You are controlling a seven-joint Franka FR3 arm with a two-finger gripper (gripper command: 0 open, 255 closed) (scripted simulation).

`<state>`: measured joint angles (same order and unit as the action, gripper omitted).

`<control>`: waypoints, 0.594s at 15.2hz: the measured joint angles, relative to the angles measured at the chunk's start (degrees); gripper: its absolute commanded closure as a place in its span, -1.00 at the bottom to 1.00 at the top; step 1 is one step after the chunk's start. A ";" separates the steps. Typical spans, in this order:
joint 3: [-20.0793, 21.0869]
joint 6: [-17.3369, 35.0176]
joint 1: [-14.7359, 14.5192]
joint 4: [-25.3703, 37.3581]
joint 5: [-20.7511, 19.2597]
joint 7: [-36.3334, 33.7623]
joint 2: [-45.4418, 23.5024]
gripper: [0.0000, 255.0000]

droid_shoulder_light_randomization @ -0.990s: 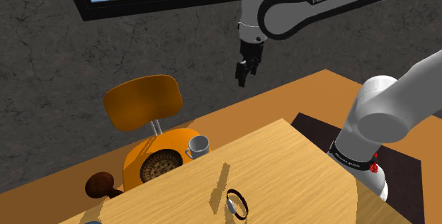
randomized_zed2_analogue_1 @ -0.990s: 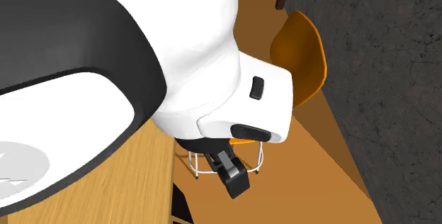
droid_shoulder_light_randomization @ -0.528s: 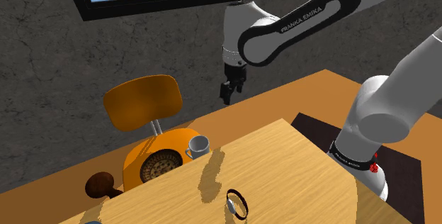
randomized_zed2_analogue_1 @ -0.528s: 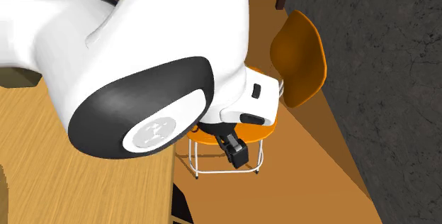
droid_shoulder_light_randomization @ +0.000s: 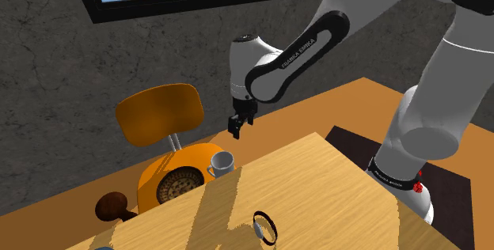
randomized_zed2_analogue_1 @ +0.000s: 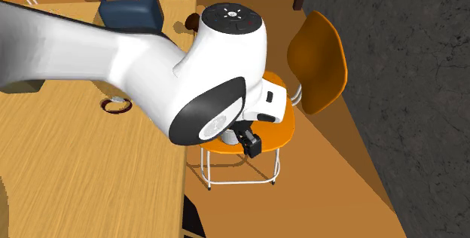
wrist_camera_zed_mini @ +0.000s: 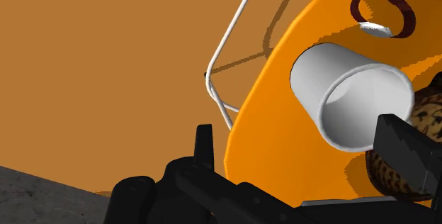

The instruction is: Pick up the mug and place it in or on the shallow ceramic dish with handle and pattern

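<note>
On the seat of the orange chair (droid_shoulder_light_randomization: pixel 158 114) beside the wooden counter (droid_shoulder_light_randomization: pixel 324 201), the white mug (droid_shoulder_light_randomization: pixel 222 161) stands upright just next to the round patterned dish (droid_shoulder_light_randomization: pixel 177 186). Its handle seems to face the dish. Neither thing is on the counter, so the arm stretches out past the counter's far edge and bends down toward the seat. That explains its long, extended pose in the shoulder view.

The end effector (droid_shoulder_light_randomization: pixel 237 130) hangs above the mug and apart from it, pointing downward. The second exterior view puts the end effector (randomized_zed2_analogue_1: pixel 251 146) over the chair seat as well. In the wrist view the end effector (wrist_camera_zed_mini: pixel 295 125) is spread wide, its black fingers (wrist_camera_zed_mini: pixel 204 144) far apart and gripping nothing. The mug (wrist_camera_zed_mini: pixel 347 95) lies ahead with its open mouth turned toward the camera, closer to one finger than to the other. The speckled dish (wrist_camera_zed_mini: pixel 425 113) shows just behind it.

The wide spread probably serves to take in the mug's whole body. The hand looks off-centre, so a sideways shift likely has to come before the descent. With the dish so close, the carry should be a short lift and set-down. The main risk is knocking the mug against the dish or toward the seat's edge
</note>
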<state>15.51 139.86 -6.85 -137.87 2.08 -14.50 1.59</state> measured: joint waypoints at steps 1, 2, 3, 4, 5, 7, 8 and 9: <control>0.29 1.21 -0.23 1.23 -0.53 -0.81 -2.51 -1.00; 0.42 2.66 -0.40 1.77 -0.89 -1.26 -4.61 -1.00; 0.59 3.88 -0.69 2.57 -1.33 -1.92 -6.71 -1.00; 0.80 5.14 -1.18 3.54 -1.92 -2.91 -9.02 -1.00; 0.93 5.94 -1.50 4.18 -2.15 -3.39 -10.54 -1.00; 0.80 7.27 -2.37 7.33 -3.44 -4.81 -15.15 -1.00; 0.73 7.91 -2.57 7.67 -3.72 -5.08 -16.18 -1.00; 0.65 8.59 -2.88 7.88 -4.06 -5.53 -17.11 -1.00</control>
<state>16.16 148.45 -9.73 -129.99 -1.98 -20.04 -15.52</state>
